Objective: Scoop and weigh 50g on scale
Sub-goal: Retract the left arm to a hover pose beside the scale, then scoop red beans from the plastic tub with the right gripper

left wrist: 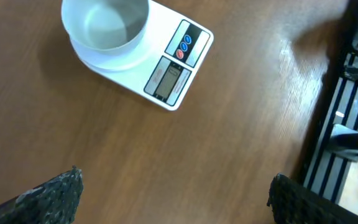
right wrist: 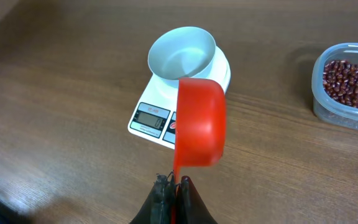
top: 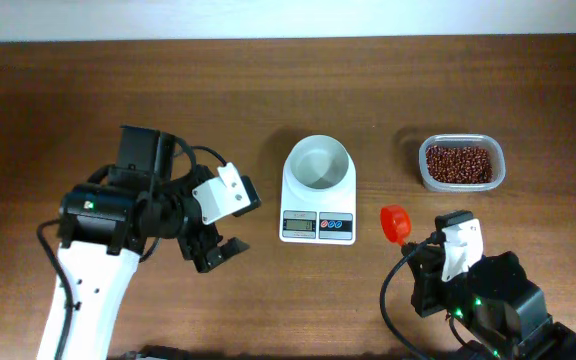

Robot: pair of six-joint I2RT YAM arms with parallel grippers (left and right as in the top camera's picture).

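Observation:
The white scale (top: 317, 202) stands mid-table with an empty round white bowl (top: 318, 162) on top; it also shows in the left wrist view (left wrist: 166, 74) and the right wrist view (right wrist: 151, 118). My right gripper (right wrist: 174, 182) is shut on the thin handle of a red scoop (right wrist: 200, 121), held on its side to the right of the scale. In the overhead view the scoop (top: 396, 222) is right of the scale's display. My left gripper (left wrist: 174, 193) hangs open over bare table left of the scale, nothing between its fingers (left wrist: 55, 193).
A clear plastic tub of red beans (top: 460, 163) sits at the right, also at the edge of the right wrist view (right wrist: 348, 87). The wooden table (top: 268, 80) extends behind. A dark rack (left wrist: 347, 106) lies beyond the table edge.

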